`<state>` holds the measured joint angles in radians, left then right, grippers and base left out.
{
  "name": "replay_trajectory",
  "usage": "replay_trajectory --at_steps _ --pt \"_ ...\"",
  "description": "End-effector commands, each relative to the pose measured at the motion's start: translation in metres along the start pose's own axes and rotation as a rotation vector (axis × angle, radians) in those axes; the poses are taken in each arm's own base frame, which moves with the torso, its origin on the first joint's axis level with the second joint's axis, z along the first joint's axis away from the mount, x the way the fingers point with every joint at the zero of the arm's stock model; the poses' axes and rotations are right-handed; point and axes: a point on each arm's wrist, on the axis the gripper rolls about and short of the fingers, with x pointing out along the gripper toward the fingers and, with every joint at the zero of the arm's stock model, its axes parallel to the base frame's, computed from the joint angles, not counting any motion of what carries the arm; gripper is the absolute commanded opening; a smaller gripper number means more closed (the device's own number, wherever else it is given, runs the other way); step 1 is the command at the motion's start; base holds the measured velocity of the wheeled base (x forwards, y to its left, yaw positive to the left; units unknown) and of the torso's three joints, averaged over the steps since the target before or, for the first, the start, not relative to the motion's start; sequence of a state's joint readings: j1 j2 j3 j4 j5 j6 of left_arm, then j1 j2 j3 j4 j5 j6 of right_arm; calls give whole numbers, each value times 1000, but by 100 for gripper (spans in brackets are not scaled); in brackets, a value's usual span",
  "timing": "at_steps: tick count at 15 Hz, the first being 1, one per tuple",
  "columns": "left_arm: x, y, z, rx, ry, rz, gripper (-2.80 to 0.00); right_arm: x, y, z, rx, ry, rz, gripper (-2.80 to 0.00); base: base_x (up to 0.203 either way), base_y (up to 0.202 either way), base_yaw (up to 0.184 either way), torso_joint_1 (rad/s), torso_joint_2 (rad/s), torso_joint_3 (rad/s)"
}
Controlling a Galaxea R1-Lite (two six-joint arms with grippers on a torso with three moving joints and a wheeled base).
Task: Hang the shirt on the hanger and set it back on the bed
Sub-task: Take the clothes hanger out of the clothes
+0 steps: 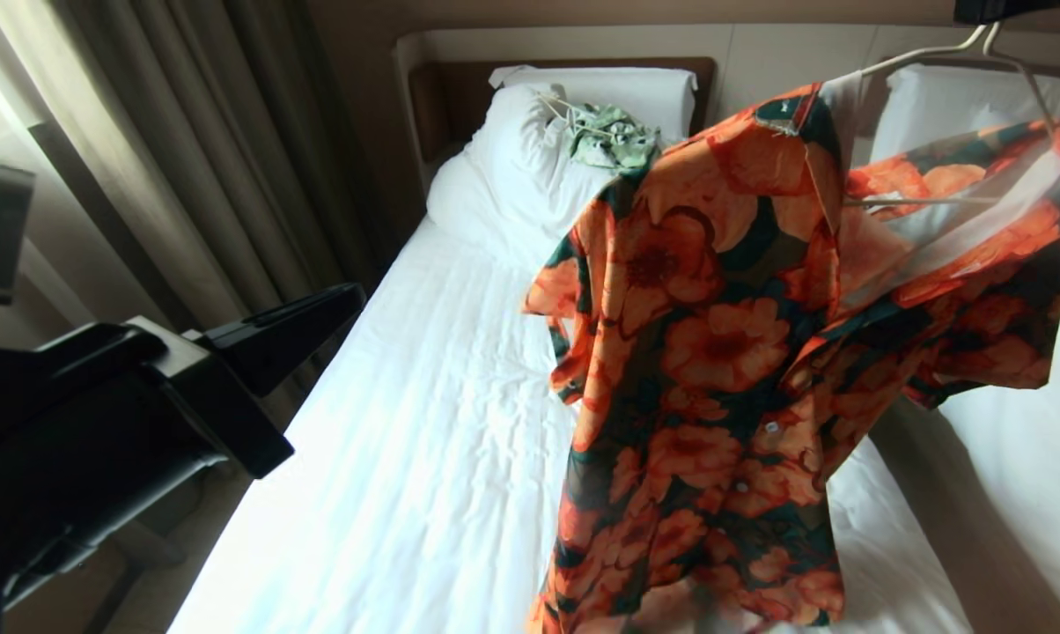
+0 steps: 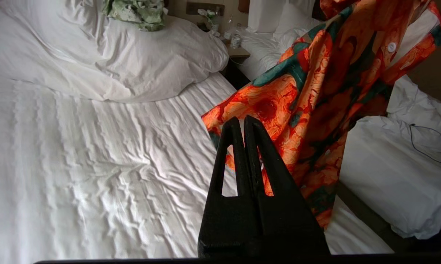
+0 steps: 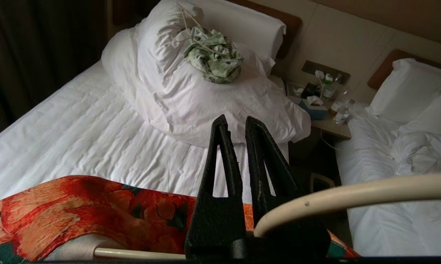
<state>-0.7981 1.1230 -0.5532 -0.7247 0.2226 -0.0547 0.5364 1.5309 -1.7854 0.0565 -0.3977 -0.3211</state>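
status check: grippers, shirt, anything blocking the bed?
Left gripper shut, empty. Right gripper shut on hanger. Shirt hangs above bed. Green garment sits on duvet.

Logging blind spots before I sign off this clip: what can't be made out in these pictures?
- Head view: the right tool sits past the top right edge, so where it meets the hanger is cut off.
- Right wrist view: the hanger's arm runs in front of the right finger; contact is hidden.
- Head view: the shirt's hem runs off the bottom edge; whether it touches the bed is unclear.
- Nightstand items: too small to identify.
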Motion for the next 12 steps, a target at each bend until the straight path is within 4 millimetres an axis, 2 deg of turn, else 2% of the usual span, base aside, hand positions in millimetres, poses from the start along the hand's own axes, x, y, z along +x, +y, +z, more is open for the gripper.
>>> replay_trajectory --at_steps 1,12 --pt "-1 1 1 -1 -6 6 -280 2 1 -1 -5 -5 -2 -280 0 0 0 203 -510 -300" --pt "1 1 -4 4 14 7 -280 3 4 -6 -24 10 3 -280 0 0 0 151 -365 -213"
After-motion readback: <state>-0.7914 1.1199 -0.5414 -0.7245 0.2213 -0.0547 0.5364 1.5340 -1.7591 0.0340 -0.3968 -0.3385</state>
